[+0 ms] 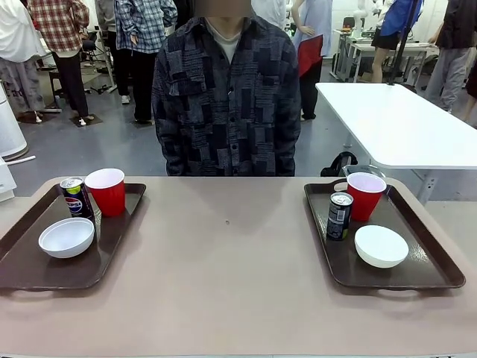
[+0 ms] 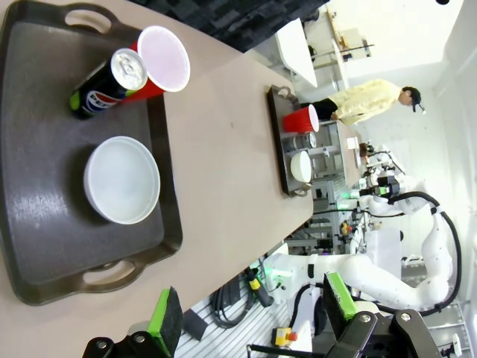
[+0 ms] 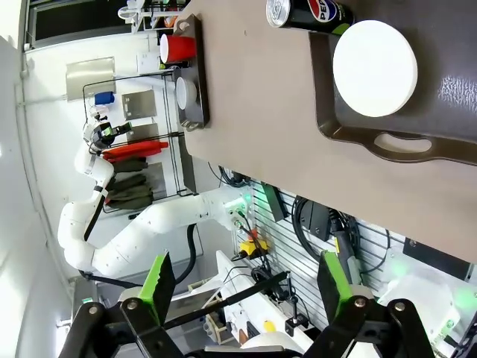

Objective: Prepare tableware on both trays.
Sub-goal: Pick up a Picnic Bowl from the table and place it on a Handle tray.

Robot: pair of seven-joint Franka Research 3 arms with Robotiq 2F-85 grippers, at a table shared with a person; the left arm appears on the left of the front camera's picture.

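**Both trays set: cup, can, bowl on each**

Left tray (image 1: pixel 112 246), at table's left edge: red cup (image 1: pixel 106 191) at far corner, blue Pepsi can (image 1: pixel 74 197) just beside it on the left, upright, white bowl (image 1: pixel 67 237) nearer the robot's side. Right tray (image 1: pixel 425 257), well apart at right edge: second red cup (image 1: pixel 366 195) at far end, dark can (image 1: pixel 339 215) touching or just in front of it, second white bowl (image 1: pixel 381 245) nearer.

Bare tan table (image 1: pixel 231 276) between trays. Person in dark patterned shirt (image 1: pixel 227 97) standing at far side, centred. White table (image 1: pixel 402 123) behind, to the right.

Left gripper (image 2: pixel 253 317) above table edge, jaws wide apart, nothing held. Right gripper (image 3: pixel 246 287) likewise wide apart, empty, off the table's near edge.
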